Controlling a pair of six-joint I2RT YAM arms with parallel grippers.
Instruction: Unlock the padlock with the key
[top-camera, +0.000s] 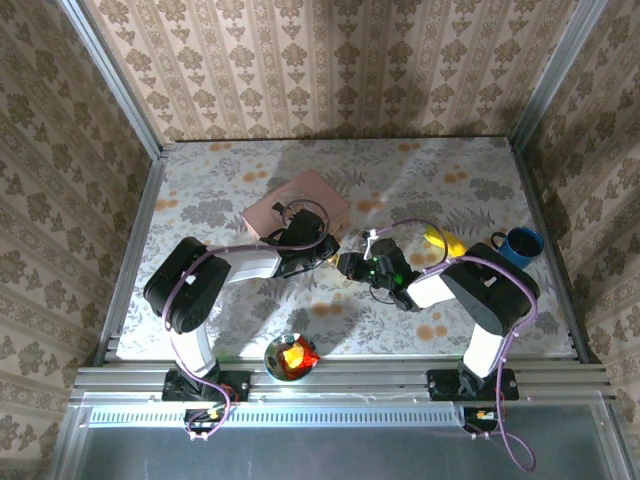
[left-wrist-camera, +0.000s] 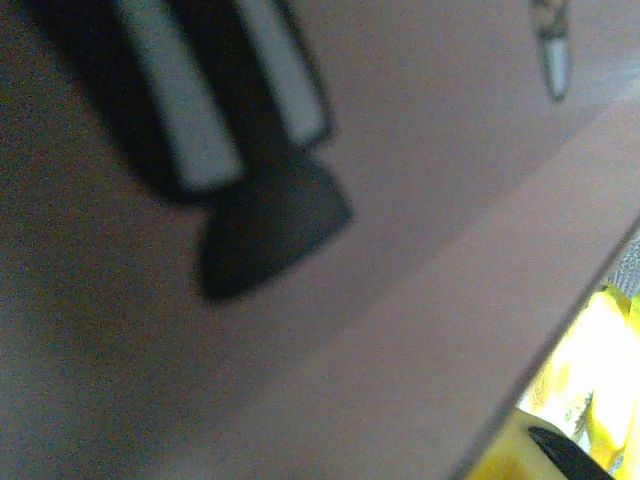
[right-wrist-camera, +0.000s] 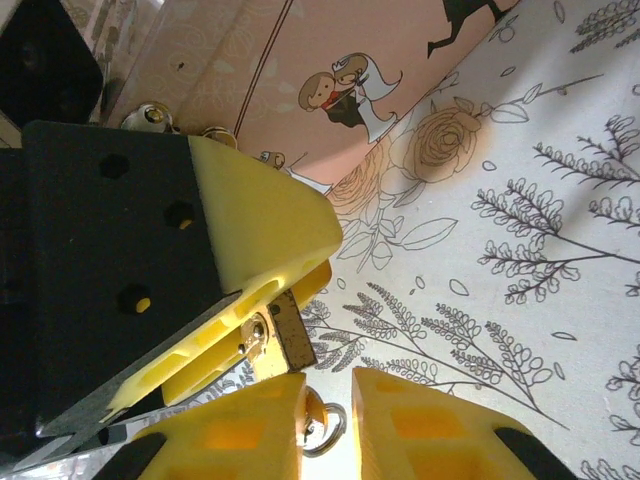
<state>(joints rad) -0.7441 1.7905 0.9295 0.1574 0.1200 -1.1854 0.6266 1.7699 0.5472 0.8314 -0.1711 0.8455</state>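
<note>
In the right wrist view, the small brass padlock (right-wrist-camera: 268, 340) is clamped between the yellow fingers of my left gripper (right-wrist-camera: 285, 300), just above the flowered table. The key (right-wrist-camera: 315, 412) with its wire ring hangs below the padlock, in the narrow gap of my right gripper (right-wrist-camera: 326, 425). It lies against the left finger (right-wrist-camera: 230, 430), while the right finger (right-wrist-camera: 430, 430) stands a little apart from it. From above, the left gripper (top-camera: 325, 252) and right gripper (top-camera: 352, 265) meet tip to tip at mid-table, beside the pink box.
The pink box (top-camera: 295, 205) lies just behind the grippers, and its blurred surface (left-wrist-camera: 400, 250) is very close in the left wrist view. A yellow banana (top-camera: 440, 243) and a blue mug (top-camera: 520, 245) sit at the right. A bowl (top-camera: 290, 357) stands near the front edge.
</note>
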